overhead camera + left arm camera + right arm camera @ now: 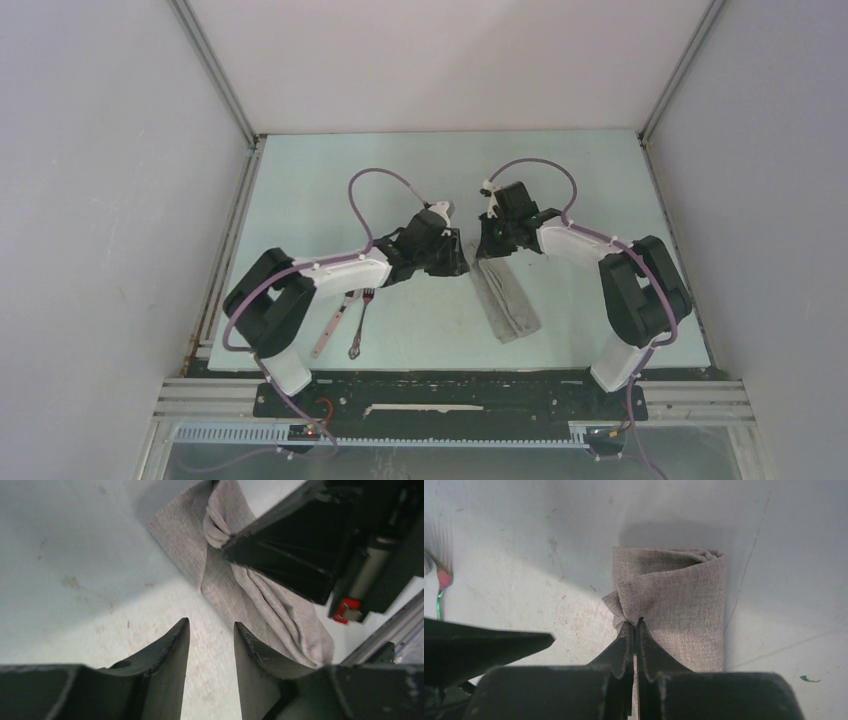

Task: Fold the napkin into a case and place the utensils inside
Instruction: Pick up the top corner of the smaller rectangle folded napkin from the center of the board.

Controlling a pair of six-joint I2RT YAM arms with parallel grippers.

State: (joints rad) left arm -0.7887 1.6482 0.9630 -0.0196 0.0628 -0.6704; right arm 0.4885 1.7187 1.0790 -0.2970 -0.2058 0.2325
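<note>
Top external: white-walled table [560, 180]; right gripper [636, 630] pinches napkin [679, 605]; left gripper [211, 626] parted, empty

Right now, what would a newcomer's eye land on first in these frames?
The grey napkin lies folded into a narrow strip just right of the table's centre, and the right gripper is shut on a bunched bit of cloth at its far end. The left gripper hovers open over bare table beside the cloth, holding nothing. The two utensils lie untouched at the near left, by the left arm.
</note>
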